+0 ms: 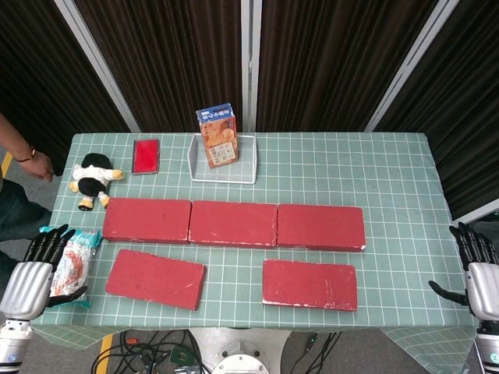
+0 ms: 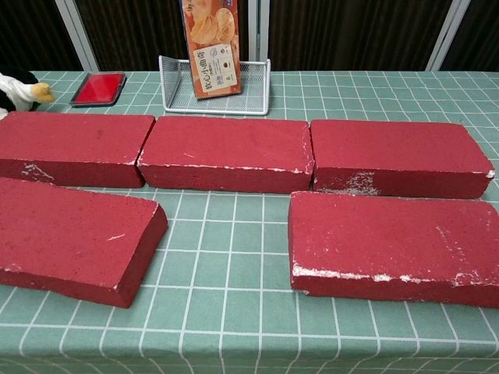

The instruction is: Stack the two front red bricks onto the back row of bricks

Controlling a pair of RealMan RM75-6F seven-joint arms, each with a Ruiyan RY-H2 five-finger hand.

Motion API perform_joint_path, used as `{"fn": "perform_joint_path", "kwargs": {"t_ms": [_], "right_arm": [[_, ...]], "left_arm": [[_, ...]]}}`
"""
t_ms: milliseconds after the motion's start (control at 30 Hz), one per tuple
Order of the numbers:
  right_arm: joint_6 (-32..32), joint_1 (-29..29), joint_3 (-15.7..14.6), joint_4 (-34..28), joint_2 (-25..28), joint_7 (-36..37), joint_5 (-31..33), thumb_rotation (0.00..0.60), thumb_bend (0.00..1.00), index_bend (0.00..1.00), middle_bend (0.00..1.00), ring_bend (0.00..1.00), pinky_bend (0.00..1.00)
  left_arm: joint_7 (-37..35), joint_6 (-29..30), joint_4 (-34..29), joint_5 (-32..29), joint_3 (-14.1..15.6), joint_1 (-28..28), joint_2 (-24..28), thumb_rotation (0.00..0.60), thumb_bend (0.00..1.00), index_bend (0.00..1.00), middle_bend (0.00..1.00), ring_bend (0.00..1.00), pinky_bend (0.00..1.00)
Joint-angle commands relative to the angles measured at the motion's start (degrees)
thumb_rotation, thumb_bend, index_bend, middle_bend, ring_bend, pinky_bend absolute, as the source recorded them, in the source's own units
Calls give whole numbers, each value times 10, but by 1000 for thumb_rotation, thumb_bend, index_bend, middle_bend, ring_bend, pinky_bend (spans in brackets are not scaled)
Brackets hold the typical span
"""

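Note:
Three red bricks lie end to end in a back row: left, middle, right. Two more red bricks lie in front: the front left brick, slightly skewed, and the front right brick. My left hand hovers open off the table's left edge, fingers spread, holding nothing. My right hand is open off the right edge, well clear of the bricks. Neither hand shows in the chest view.
A white wire basket holding a snack box stands behind the row. A red flat case, a plush toy and a snack packet lie at the left. A person's hand is at far left.

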Motion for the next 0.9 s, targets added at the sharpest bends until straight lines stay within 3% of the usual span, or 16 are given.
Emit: {"fn": "perform_joint_path", "kwargs": {"t_ms": [33,300,500,733,900], "right_arm": [[-1,0,0,1,0,1,0,600,0,0,0,0,0],[1,0,2,1,1,5,3,600,0,0,0,0,0],[-5,4,7,-5,8,6,8,600,0,0,0,0,0],[-4,8,14,-16,27,-1,8,600,0,0,0,0,0],[-8,10,16,-17,37,-9,13,600,0,0,0,0,0]], "left_arm": [[-1,0,-1,1,1,0,1,600,0,24,0,0,0],[-8,-7,-10,11,6,-3,6,600,0,23,0,0,0],[-21,-45,-35,43,28,-21,25,600,0,24,0,0,0],[-7,-123,-80,82,51,-63,25,600,0,23,0,0,0],[50,-204,-111,78,49,-104,-3,600,0,23,0,0,0]]}}
